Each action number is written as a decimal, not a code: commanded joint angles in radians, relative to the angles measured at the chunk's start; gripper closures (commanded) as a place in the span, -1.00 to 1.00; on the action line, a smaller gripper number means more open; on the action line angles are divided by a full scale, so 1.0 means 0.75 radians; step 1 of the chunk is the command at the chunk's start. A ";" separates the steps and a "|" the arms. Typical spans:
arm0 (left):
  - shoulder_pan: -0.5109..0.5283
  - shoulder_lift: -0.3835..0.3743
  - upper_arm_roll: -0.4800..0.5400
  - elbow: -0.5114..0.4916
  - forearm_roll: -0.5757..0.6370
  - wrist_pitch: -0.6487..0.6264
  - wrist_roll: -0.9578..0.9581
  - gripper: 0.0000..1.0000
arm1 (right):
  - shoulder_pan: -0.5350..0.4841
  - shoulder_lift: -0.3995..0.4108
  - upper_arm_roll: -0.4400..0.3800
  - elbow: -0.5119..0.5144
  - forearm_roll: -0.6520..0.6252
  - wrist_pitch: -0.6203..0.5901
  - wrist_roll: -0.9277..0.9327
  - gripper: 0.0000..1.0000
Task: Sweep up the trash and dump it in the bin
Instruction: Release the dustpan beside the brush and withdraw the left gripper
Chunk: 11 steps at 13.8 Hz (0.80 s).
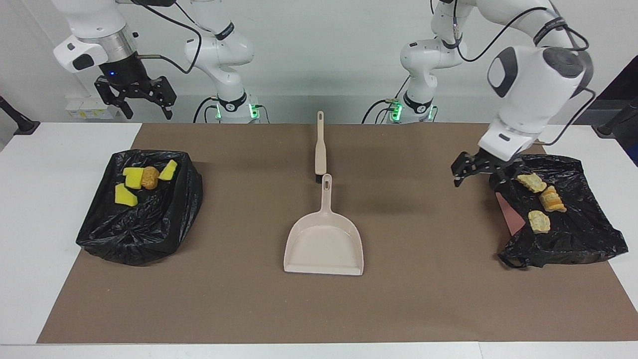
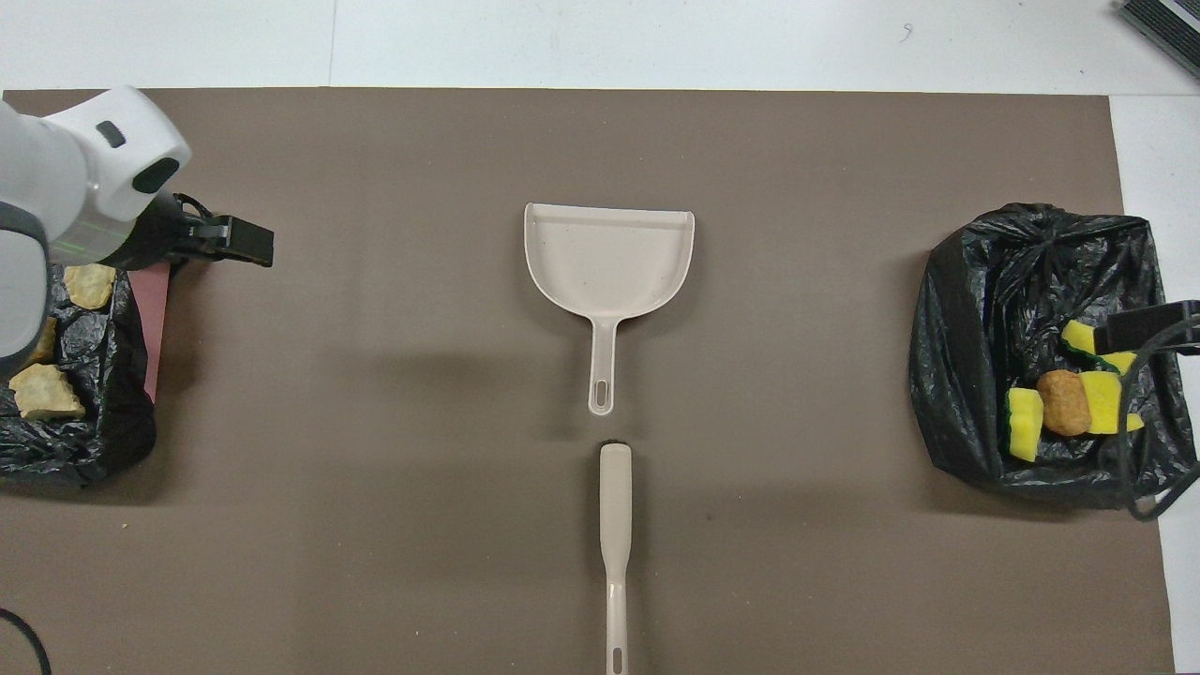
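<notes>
- Left gripper (image 1: 481,172): centre right of the facing view, hanging released and empty over the inner edge of a black-lined bin (image 1: 583,234); three bread-like pieces (image 1: 547,199) lie in that bin
- Right gripper (image 1: 135,97): upper left of the facing view, raised, fingers spread, holding nothing; the arm waits
- Yellow and green sponge bits (image 1: 126,194) with a golden-brown lump (image 1: 149,177): inside the second black-lined bin (image 1: 144,234), centre left
- Beige dustpan (image 1: 324,239): frame centre on the brown mat (image 1: 239,299); brush (image 1: 320,144) just above its handle tip

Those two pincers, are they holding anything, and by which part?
Nothing is held. The left pincer hangs open and empty beside the bin bag; the right pincer waits open, empty.
</notes>
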 commanded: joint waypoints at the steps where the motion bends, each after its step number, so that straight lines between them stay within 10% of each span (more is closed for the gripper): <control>1: 0.034 -0.063 0.009 -0.007 -0.009 -0.112 0.019 -1.00 | 0.065 -0.029 -0.071 -0.033 0.005 0.004 -0.023 -1.00; 11: 0.058 -0.199 0.095 0.081 -0.001 -0.385 0.154 -1.00 | 0.027 -0.029 -0.049 -0.033 0.005 0.006 -0.038 -1.00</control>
